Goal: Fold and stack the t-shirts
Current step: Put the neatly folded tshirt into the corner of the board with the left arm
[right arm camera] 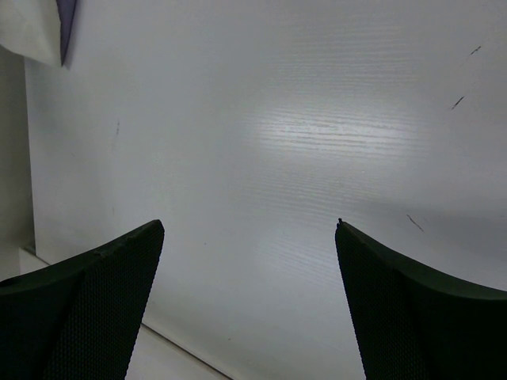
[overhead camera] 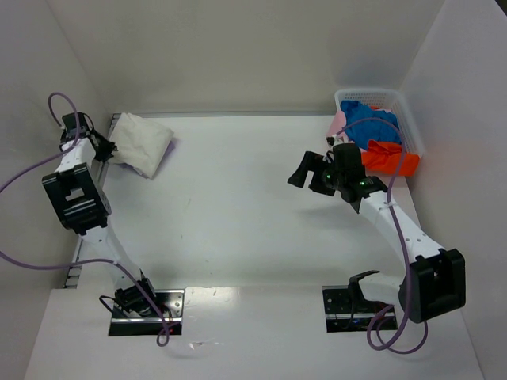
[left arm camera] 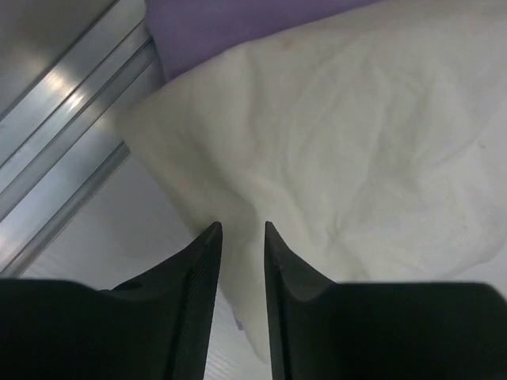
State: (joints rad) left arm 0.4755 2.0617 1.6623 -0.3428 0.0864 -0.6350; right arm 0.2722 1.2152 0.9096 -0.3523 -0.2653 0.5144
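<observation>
A white table fills the view from above, with pale walls around it. Two white and black robot arms stand at its near edge. The left arm reaches to the far left corner. The right arm bends back toward the middle of the table.

A white mesh basket sits in that far right corner. It holds a blue t-shirt, an orange-red t-shirt and a pale pink t-shirt, all bunched together.

In the far left corner a folded off-white t-shirt lies on a lavender t-shirt, beside a metal rail.

The right gripper hangs over bare table just beside the basket, its jaws spread wide and holding nothing. The left gripper is at the near edge of the off-white t-shirt, its jaws drawn close with a narrow gap between them. Whether they pinch the cloth cannot be told.
</observation>
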